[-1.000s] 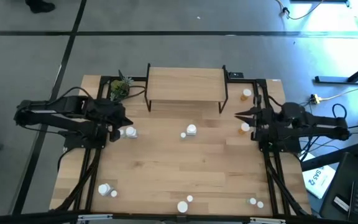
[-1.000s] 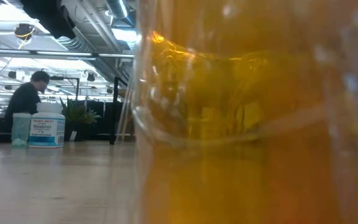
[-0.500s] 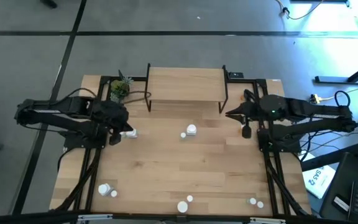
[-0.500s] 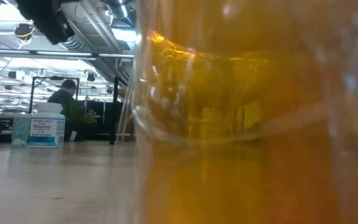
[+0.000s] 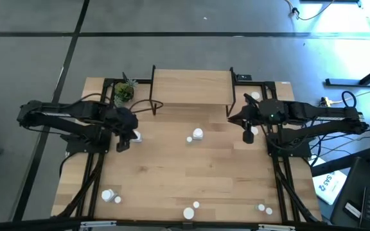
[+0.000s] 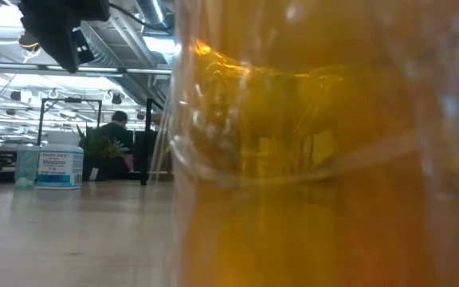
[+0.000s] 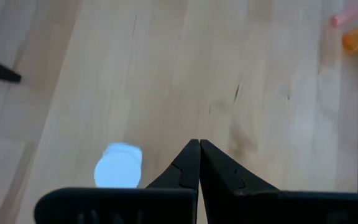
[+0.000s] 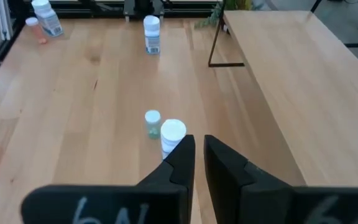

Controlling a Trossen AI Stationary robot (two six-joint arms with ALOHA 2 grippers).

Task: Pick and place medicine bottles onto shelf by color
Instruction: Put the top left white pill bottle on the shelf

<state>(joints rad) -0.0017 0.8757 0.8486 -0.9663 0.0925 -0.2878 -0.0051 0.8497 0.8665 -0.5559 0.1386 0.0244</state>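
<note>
The shelf (image 5: 191,86) stands at the table's far middle, its top bare. Small bottles stand scattered: a white one (image 5: 198,133) and a pale green one (image 8: 152,123) in front of the shelf, a white one (image 5: 135,135) at the left, and others along the near edge. My left gripper (image 7: 199,144) is shut and empty, above the table beside the left white bottle (image 7: 118,173). My right gripper (image 8: 199,138) is shut and empty, by the shelf's right front leg (image 5: 230,117), pointing at the middle white bottle (image 8: 173,134). An orange bottle (image 6: 325,159) fills the low view.
A small potted plant (image 5: 124,92) stands at the shelf's left end. One more bottle (image 5: 254,96) stands right of the shelf. Bottles stand in pairs near the front edge (image 5: 108,194) (image 5: 189,212) (image 5: 261,207). A person (image 6: 116,131) shows in the room behind.
My right gripper has shifted slightly toward the table's left, by the shelf's right front leg, and now covers the orange bottle there. My left gripper has shifted slightly toward the table's near edge. The person in the room has walked to the right.
</note>
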